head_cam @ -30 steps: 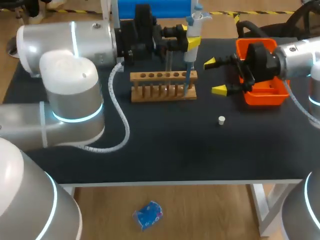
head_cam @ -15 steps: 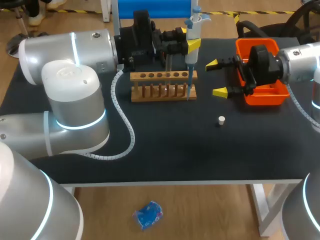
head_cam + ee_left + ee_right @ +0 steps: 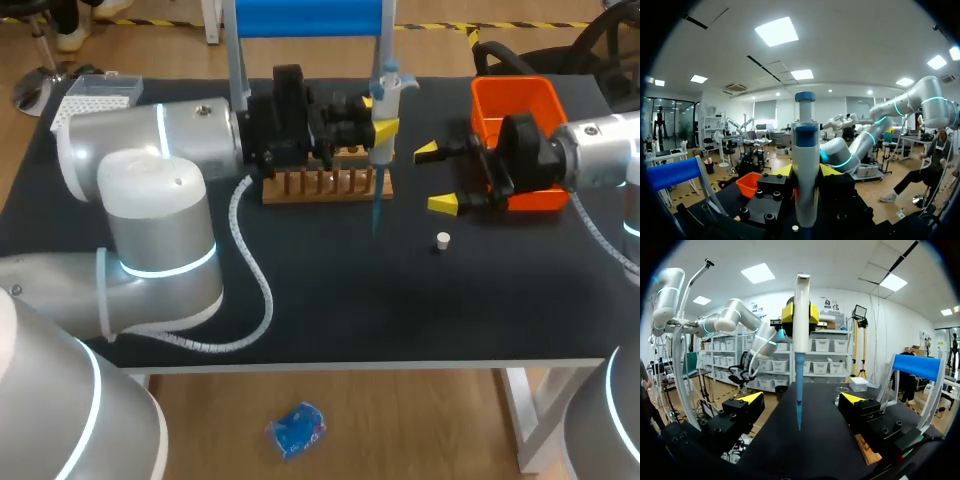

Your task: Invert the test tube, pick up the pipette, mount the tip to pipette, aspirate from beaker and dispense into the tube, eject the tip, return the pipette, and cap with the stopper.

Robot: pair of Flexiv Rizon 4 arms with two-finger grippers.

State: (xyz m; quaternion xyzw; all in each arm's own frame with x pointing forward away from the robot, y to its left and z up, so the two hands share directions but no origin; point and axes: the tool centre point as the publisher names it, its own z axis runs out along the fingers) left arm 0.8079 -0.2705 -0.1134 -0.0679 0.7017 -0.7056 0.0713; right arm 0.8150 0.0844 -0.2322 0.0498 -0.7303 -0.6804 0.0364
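My left gripper (image 3: pixel 381 118) is shut on the white pipette (image 3: pixel 384 95), which stands upright. Its blue tip (image 3: pixel 376 210) hangs just in front of the right end of the wooden rack (image 3: pixel 320 184). The left wrist view shows the pipette (image 3: pixel 806 160) clamped between the yellow fingers of the left gripper (image 3: pixel 806 172). My right gripper (image 3: pixel 435 178) is open and level, just to the right of the tip. From the right wrist, the pipette (image 3: pixel 801 305) and its blue tip (image 3: pixel 799 390) hang ahead of the open right gripper (image 3: pixel 801 399). The white stopper (image 3: pixel 443 240) lies on the mat below the right gripper. I cannot make out the test tube.
An orange bin (image 3: pixel 520 105) stands behind the right gripper. A clear tip box (image 3: pixel 95 88) is at the far left corner. A blue-topped stand (image 3: pixel 305 18) rises at the table's back edge. A glass vessel (image 3: pixel 841 391) stands far back on the mat.
My left arm has lowered the pipette, and the blue tip now hangs in front of the rack. The right gripper has barely moved.
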